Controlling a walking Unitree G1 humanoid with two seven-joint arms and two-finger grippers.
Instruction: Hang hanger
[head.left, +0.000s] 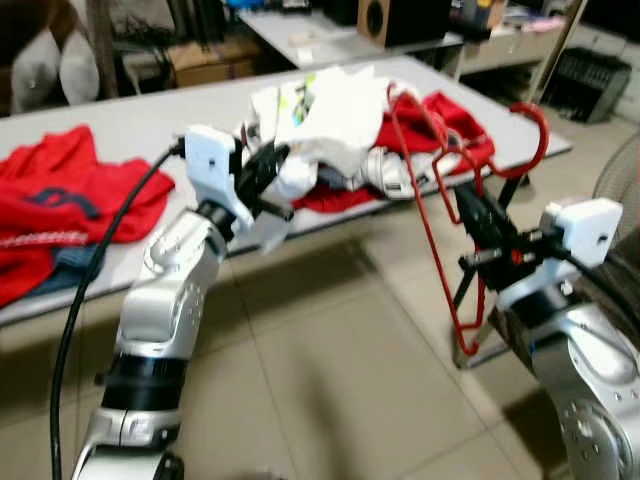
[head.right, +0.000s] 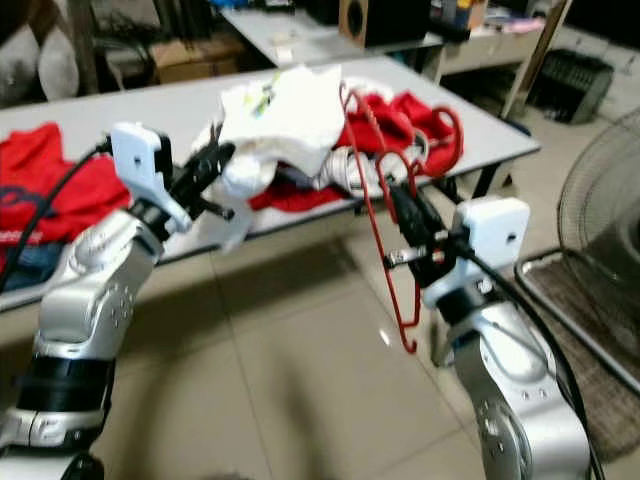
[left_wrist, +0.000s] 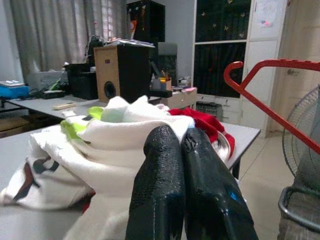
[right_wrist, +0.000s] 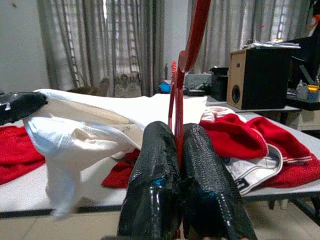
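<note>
Both pairs of fingers read as pressed together on my feeds: the right gripper (head.left: 478, 222) at the right of the head view is clamped on the red hanger (head.left: 452, 190), whose wire runs up between the two black fingers (right_wrist: 152, 175) in the wrist view. That hanger stands roughly upright in front of the table's near edge, hook at the upper right of the frame, its lower corner hanging down over the tiled floor (head.left: 330, 380). At the centre left I see the left gripper (head.left: 262, 170) pinching a fold of the white garment (head.left: 330, 115), its fingers (left_wrist: 160, 185) touching each other with cloth bunched around them. The white garment tops a heap at the middle of the grey table (head.left: 130, 125), resting on a red garment (head.left: 445, 120) and a striped piece. Another red garment (head.left: 60, 190) lies at the far left of the table, well apart from the heap. A mesh fan (head.right: 605, 190) stands at the right edge.
</note>
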